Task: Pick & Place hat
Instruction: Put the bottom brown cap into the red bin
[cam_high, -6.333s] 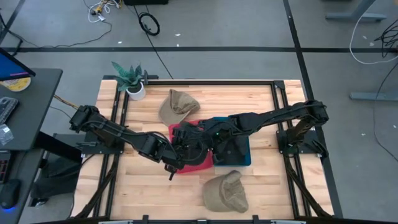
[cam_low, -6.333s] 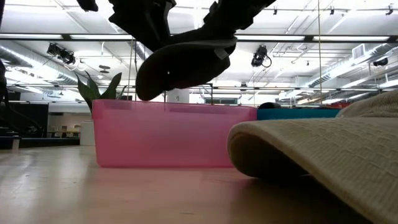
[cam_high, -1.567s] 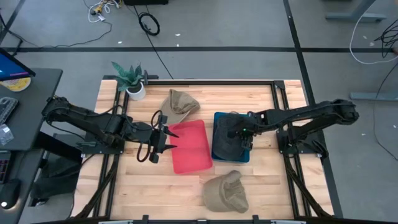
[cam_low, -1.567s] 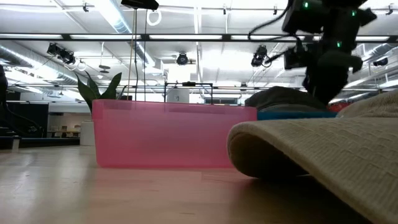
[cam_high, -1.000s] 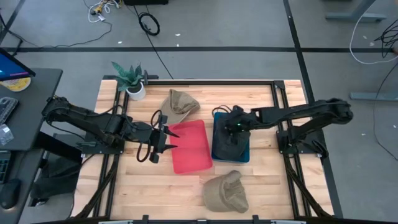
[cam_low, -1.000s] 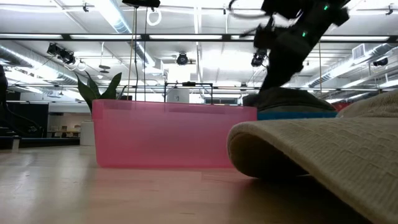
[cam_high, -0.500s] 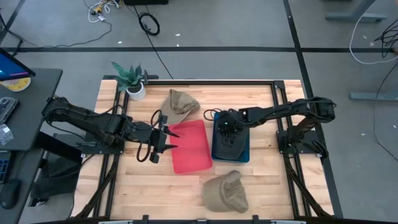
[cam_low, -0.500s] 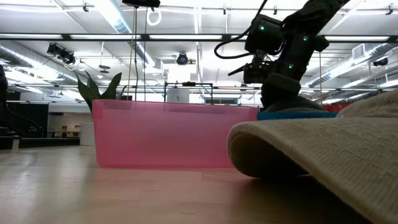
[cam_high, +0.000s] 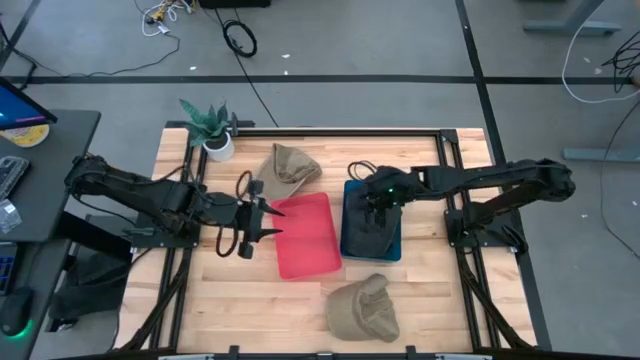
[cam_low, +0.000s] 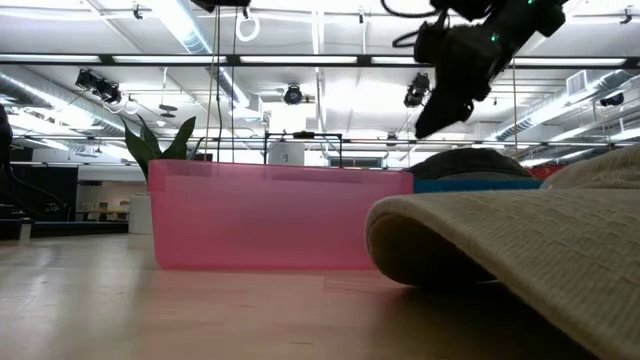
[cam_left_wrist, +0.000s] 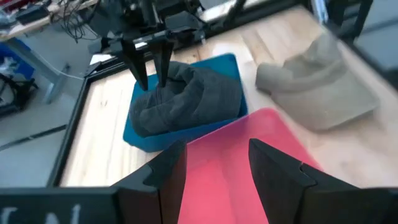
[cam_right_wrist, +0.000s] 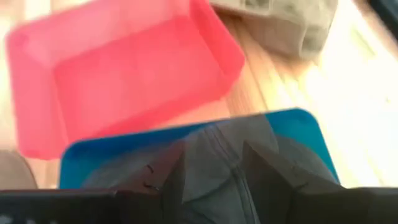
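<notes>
Tan hats (cam_high: 287, 169) number two, dark hat (cam_high: 368, 232) one (both end effectors (cam_high: 262, 213) parted, empty).

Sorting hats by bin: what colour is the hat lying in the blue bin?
Dark grey fabric hat, clearest in the left wrist view, inside the blue plastic bin.

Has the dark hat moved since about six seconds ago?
Yes. Earlier it hung between both hands above the pink bin; now the dark hat lies in the blue bin, to the pink bin's right in the high view.
</notes>
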